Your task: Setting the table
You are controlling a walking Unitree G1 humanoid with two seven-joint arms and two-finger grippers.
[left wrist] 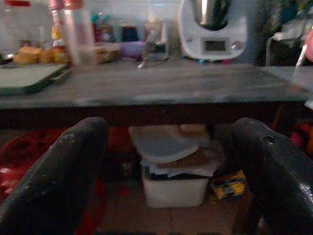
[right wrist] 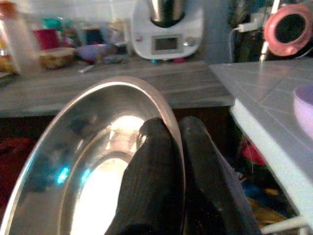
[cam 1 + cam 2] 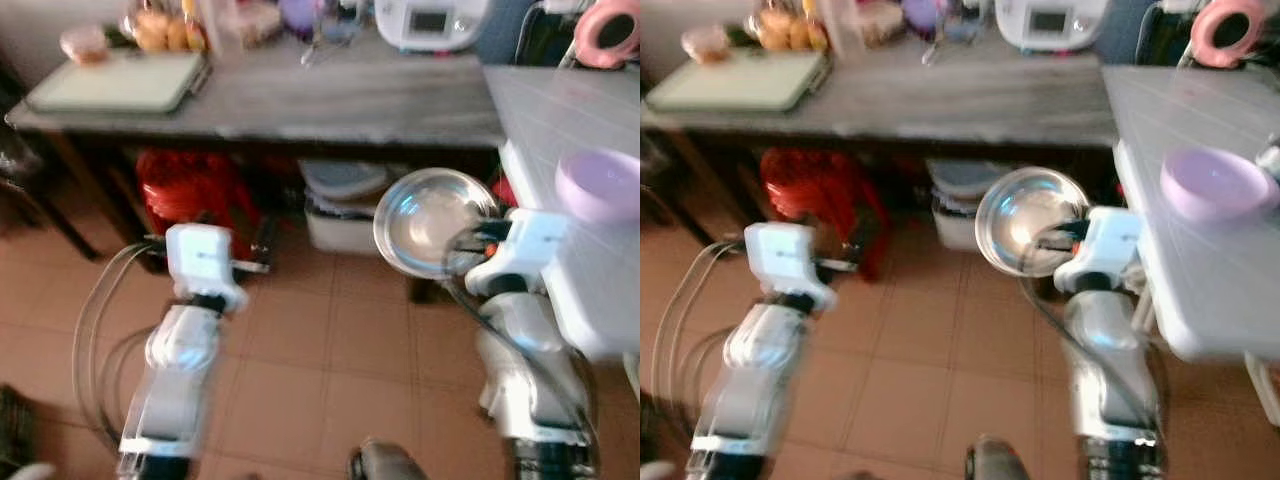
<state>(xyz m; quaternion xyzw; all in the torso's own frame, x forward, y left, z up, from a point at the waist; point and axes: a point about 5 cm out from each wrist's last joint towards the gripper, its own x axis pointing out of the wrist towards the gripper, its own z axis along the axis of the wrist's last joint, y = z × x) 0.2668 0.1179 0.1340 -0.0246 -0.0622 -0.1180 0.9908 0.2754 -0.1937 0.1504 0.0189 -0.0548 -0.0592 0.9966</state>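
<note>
Fingers (image 2: 151, 171) of my right gripper (image 2: 178, 161) are pinched on the rim of a stainless steel bowl (image 3: 432, 222), one finger inside the rim and one outside, so the bowl hangs tilted with its hollow turned toward the head camera. I hold it in the air above the tiled floor (image 3: 330, 360), just beside the edge of the white table (image 3: 560, 110) that runs along my right. On that table, a little ahead of the gripper and to its right, sits a lilac bowl (image 3: 598, 184), apart from the steel one. Farther along the table I see a pink ring-shaped object (image 3: 605, 32); what it is I cannot tell.

My left gripper (image 1: 168, 171) has its two fingers spread wide with nothing between them, and it hovers over the floor well apart from the bowl. Straight ahead of it, under the grey counter (image 3: 330, 95), stands a white tub (image 1: 173, 188) with lids stacked on it, and a red plastic stool stands to that tub's left. On the counter beyond, I can make out a green cutting board (image 3: 120, 82) at the left and a white kitchen machine (image 3: 432, 22) at the back. Both head views are blurred.
</note>
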